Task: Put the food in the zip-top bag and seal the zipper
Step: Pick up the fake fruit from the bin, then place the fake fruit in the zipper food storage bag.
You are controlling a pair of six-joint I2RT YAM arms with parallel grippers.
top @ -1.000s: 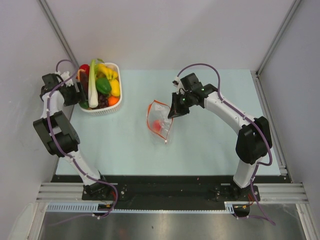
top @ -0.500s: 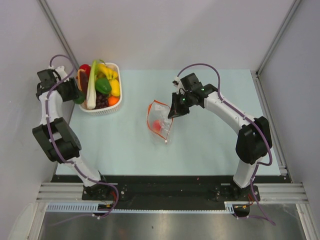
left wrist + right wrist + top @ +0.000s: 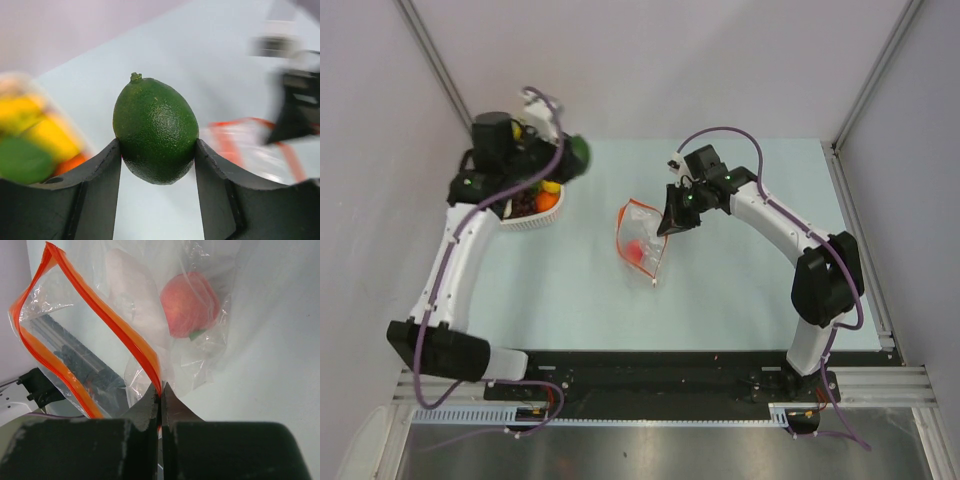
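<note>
Mid-surface (image 3: 740, 290), nearest: the clear zip-top bag (image 3: 638, 240), mouth gaping, one red fruit (image 3: 190, 305) inside. Pinched tight on the orange zipper (image 3: 112, 322) at the mouth's edge by the right end effector (image 3: 161, 395), jaws closed to a sliver. Farther back and left, held aloft between the clenched left end effector (image 3: 157, 145): a green lime (image 3: 156, 131), near the white basket (image 3: 525, 222) holding other toy food.

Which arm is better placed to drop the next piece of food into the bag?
Left. Its jaws are shut on a green lime near the white basket. The right arm's jaws pinch the zip-top bag's orange-red strip, holding the mouth open, so it is occupied.
</note>
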